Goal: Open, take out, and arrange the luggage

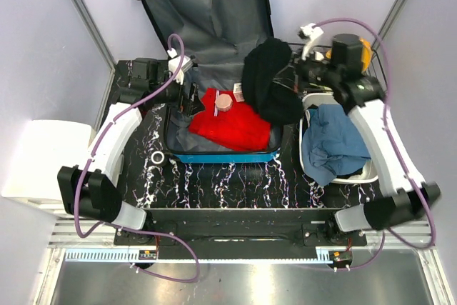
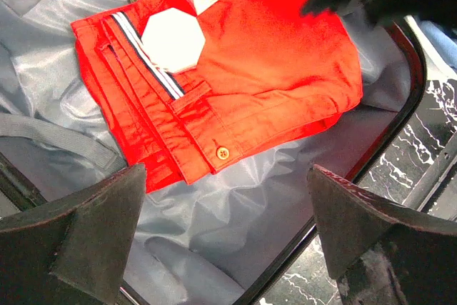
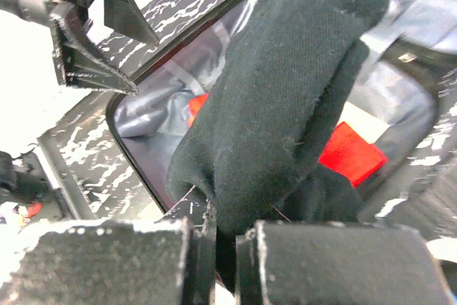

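The luggage (image 1: 221,156) lies open on the table, its lid (image 1: 207,19) propped up at the back and its grey lining (image 2: 214,241) showing. Folded red shorts (image 1: 239,128) (image 2: 271,83) rest in the base with a pale round item (image 1: 224,101) (image 2: 173,39) on top. My left gripper (image 1: 187,80) (image 2: 225,176) hangs open over the base's left part, with nothing between its fingers. My right gripper (image 1: 296,76) (image 3: 225,230) is shut on a black garment (image 1: 268,83) (image 3: 285,105), which droops over the luggage's right rim.
A white bin (image 1: 371,173) at the right holds a blue garment (image 1: 332,141). Another white bin (image 1: 43,162) stands at the far left. A small wheel sticks out at the luggage's front left corner.
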Controlling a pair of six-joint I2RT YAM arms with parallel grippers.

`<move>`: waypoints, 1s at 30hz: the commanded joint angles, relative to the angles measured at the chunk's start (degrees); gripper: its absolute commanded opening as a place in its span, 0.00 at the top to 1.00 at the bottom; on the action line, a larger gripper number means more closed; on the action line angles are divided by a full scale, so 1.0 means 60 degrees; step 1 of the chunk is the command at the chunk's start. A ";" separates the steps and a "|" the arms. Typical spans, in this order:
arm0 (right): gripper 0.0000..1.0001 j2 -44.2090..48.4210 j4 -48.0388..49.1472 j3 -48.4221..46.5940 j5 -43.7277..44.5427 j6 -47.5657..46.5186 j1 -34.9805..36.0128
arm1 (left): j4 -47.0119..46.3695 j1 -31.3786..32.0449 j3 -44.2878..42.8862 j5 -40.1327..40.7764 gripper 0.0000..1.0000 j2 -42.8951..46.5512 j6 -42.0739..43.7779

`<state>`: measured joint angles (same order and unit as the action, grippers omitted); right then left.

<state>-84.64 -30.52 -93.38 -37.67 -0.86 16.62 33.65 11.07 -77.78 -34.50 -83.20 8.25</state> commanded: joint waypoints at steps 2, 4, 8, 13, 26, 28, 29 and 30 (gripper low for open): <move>1.00 0.2297 -0.2058 0.0461 0.0271 -0.2620 -0.0295 | 0.0090 0.0001 -0.0499 -0.0694 0.01 0.0038 0.0398; 1.00 0.3351 -0.2731 0.0810 0.0825 -0.2902 -0.0280 | 0.0090 0.0030 -0.0543 -0.1089 0.01 -0.0020 0.0324; 1.00 0.5020 -0.3905 0.1004 0.1458 -0.2787 -0.0338 | 0.0090 0.0205 -0.0558 -0.1369 0.01 -0.0152 0.0309; 1.00 0.5800 -0.5033 0.1469 0.1940 -0.2858 -0.1071 | 0.0076 0.0571 -0.0688 -0.1661 0.01 -0.0474 0.0383; 1.00 0.3901 -0.4302 0.3086 0.2517 -0.5128 -0.3909 | 0.0076 0.1041 -0.1012 -0.1325 0.01 -0.0798 0.0236; 1.00 0.3416 -0.4638 0.2252 0.1711 -0.5828 -0.4583 | 0.0075 0.1041 -0.0865 -0.1310 0.01 -0.0753 0.0295; 1.00 0.2964 -0.4828 0.1930 0.1447 -0.6108 -0.5123 | 0.0090 0.1041 -0.0836 -0.1310 0.01 -0.0695 0.0295; 1.00 0.2713 -0.5250 0.1332 0.0850 -0.6386 -0.5448 | 0.0076 0.1041 -0.0821 -0.1296 0.01 -0.0723 0.0324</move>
<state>-64.77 -61.41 -73.73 -21.74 -30.09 -9.04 35.53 17.43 -82.85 -42.19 -90.35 9.02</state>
